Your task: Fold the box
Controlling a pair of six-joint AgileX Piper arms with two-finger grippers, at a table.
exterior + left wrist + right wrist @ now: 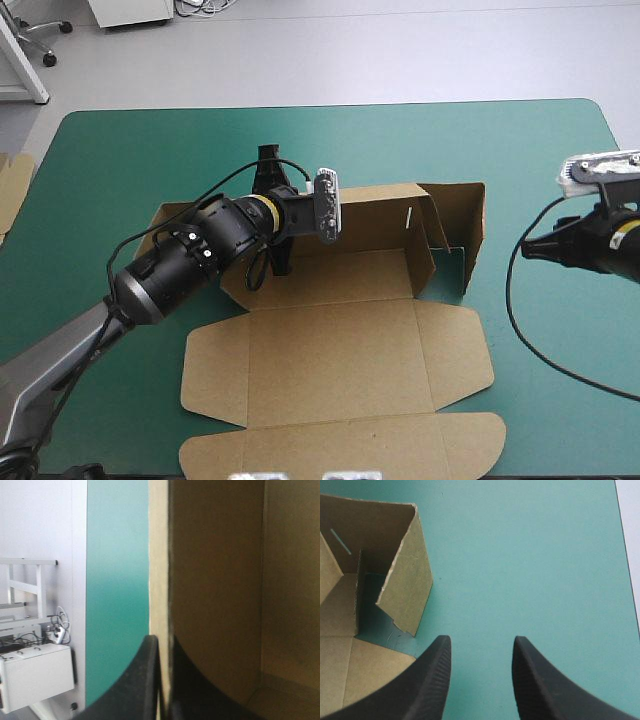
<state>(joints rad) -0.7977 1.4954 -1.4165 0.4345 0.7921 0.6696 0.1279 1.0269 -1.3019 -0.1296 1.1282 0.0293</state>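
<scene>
The brown box [340, 350] lies mid-table with its back wall and right side wall [470, 235] raised and its lid flat toward the front edge. My left gripper [296, 222] is at the top edge of the back wall. In the left wrist view its black fingers [162, 650] are all but shut, with the wall's edge [159, 580] between them and the box's inside [215, 580] beside it. My right gripper [530, 250] hovers over the table, right of the box. It stands open [480, 642] with nothing between its fingers, and the box's right wall [407, 580] is ahead and to one side.
More brown board [12, 185] shows at the table's left edge. Bare teal-green cover [550, 160] stretches between the box and the table's right edge. The lid's rounded flaps [470, 445] reach close to the front edge.
</scene>
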